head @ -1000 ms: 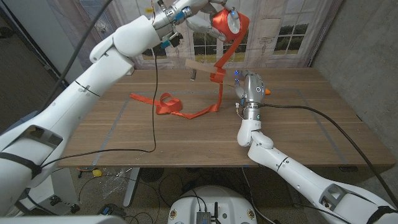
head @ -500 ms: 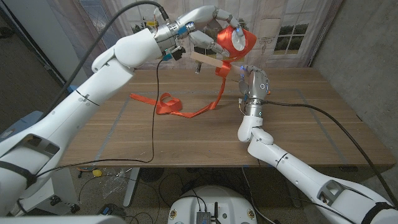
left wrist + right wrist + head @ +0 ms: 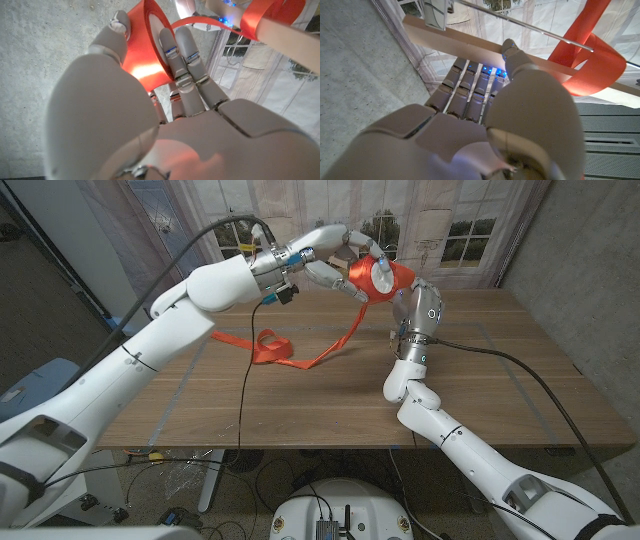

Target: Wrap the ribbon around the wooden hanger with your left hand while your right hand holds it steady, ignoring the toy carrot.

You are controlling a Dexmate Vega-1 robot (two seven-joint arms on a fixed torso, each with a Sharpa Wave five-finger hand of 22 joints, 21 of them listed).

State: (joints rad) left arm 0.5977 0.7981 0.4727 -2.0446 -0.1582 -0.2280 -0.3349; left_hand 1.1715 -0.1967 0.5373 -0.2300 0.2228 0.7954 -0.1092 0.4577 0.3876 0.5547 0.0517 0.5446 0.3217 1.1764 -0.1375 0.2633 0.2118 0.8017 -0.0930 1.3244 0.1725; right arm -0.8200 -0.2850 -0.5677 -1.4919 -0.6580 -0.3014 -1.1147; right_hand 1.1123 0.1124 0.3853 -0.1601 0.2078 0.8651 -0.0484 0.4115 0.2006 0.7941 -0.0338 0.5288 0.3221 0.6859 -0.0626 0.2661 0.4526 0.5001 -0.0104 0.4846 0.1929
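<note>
On the left middle of the table, the loose end of the orange ribbon [image 3: 275, 350] lies in loops, and a strand rises from it toward the far side. There the right hand [image 3: 418, 310] is raised, its fingers closed around the wooden hanger [image 3: 470, 44]. Just beside it, the left hand [image 3: 335, 258] grips the ribbon up by the hanger, fingers wrapped on the band.
</note>
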